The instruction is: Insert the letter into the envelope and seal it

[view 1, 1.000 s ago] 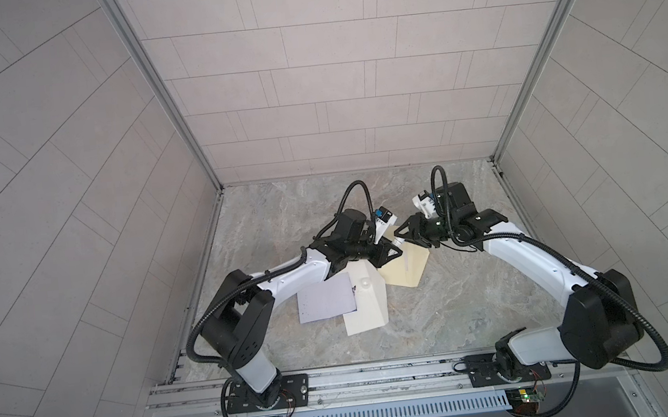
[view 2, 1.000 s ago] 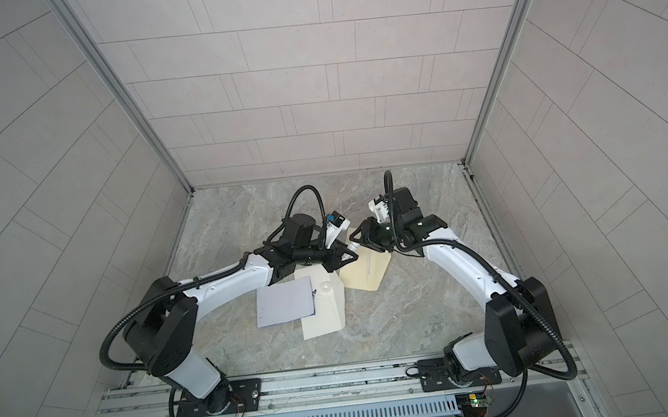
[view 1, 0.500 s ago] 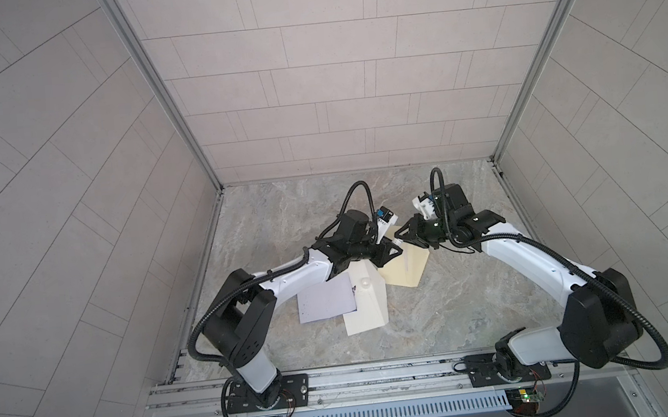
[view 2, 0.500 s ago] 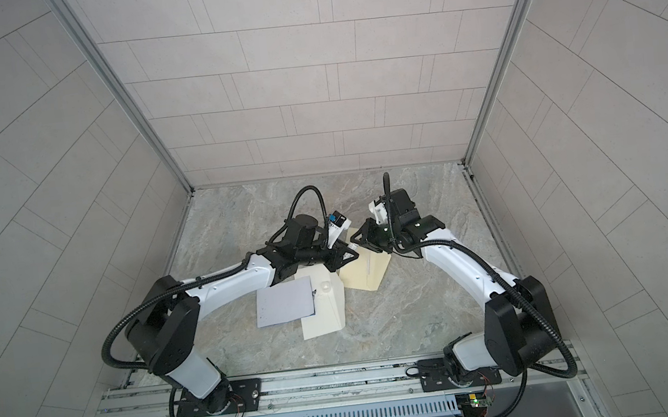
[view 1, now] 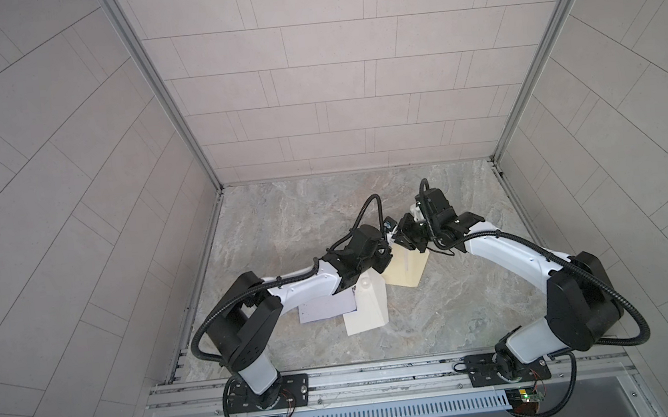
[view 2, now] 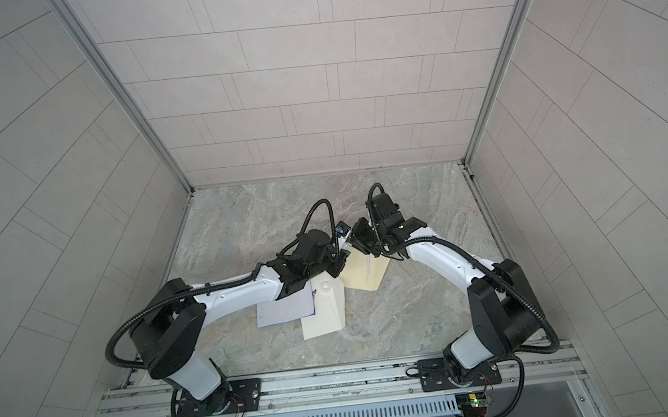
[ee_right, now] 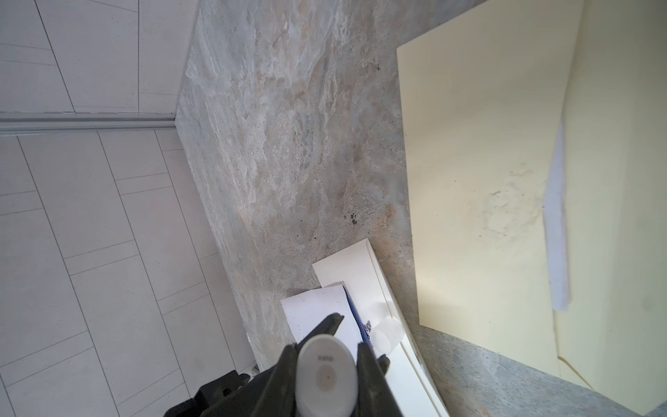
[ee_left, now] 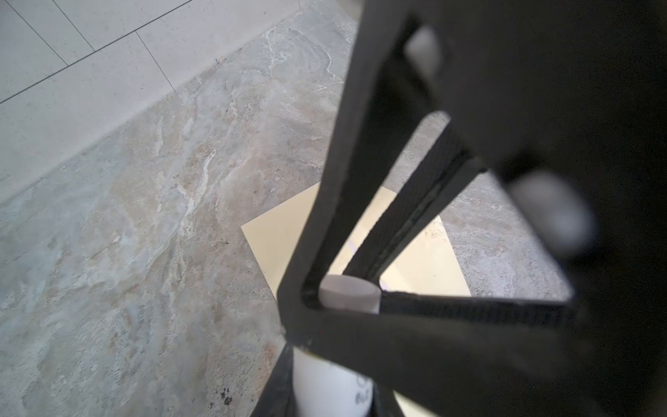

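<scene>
The cream envelope (view 1: 407, 271) (view 2: 366, 277) (ee_right: 469, 180) lies flat mid-table with its flap open and a white strip along it. The pale lavender letter (view 1: 327, 306) (view 2: 285, 310) (ee_right: 314, 310) lies on the table to its front left, outside the envelope. Over the envelope's far corner both grippers meet on a white glue stick (ee_left: 332, 382) (ee_right: 326, 375). My left gripper (view 1: 384, 252) (view 2: 339, 259) (ee_left: 332, 390) is shut on its body. My right gripper (view 1: 404, 238) (view 2: 358, 240) (ee_right: 326, 361) is shut on its other end.
A white folded sheet (view 1: 367, 310) (ee_right: 357, 274) lies between letter and envelope, overlapping the letter's edge. A clear cap (view 1: 367, 294) (ee_right: 386, 330) rests on it. Tiled walls close off the marble table (view 1: 304, 220) at the back and both sides.
My right gripper has shifted a little towards the left gripper and shut on the glue stick. The left gripper has kept its hold but has moved and turned.
</scene>
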Robot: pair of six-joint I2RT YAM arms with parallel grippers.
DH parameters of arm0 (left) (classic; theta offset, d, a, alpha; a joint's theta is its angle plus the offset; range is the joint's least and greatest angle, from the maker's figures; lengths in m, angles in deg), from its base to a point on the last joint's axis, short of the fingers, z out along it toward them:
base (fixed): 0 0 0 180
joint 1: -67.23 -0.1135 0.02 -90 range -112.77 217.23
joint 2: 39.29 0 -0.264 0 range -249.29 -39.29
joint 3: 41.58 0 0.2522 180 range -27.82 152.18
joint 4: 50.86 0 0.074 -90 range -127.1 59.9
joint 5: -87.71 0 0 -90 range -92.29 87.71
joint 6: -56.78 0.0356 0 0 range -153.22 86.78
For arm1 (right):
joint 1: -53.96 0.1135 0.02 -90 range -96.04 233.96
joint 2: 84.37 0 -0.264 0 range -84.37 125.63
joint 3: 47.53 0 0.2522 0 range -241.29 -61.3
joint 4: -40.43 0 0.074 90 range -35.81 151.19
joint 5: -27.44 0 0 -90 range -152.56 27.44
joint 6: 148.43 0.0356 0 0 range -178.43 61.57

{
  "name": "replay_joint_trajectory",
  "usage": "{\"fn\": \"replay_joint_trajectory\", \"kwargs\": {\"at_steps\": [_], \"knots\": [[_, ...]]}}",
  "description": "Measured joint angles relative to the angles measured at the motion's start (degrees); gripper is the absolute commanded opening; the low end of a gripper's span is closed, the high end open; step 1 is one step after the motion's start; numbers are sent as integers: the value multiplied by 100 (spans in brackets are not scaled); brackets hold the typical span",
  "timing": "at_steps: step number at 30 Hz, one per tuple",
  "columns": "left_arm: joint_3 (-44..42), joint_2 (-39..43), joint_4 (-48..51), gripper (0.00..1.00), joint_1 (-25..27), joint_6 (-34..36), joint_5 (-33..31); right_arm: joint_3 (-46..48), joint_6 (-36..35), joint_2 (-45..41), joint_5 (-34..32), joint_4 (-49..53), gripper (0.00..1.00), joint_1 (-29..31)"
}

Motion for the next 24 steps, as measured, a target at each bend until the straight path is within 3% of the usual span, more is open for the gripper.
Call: {"fn": "replay_joint_trajectory", "kwargs": {"at_steps": [3,7,12,16,24], "knots": [[-55,101,44,0,-179,-101,503,203,50,0,166,-315,54,-66],[-35,350,81,0,-531,-450,1792,264,-284,-166,520,-496,60,-352],[160,452,170,0,-968,-809,3169,153,-962,-708,879,-341,61,-874],[310,446,273,0,-1137,-1023,3967,-96,-1456,-896,1193,-162,61,-957],[442,308,260,0,-1137,-1384,4684,-122,-1882,-835,1539,59,59,-697]]}}
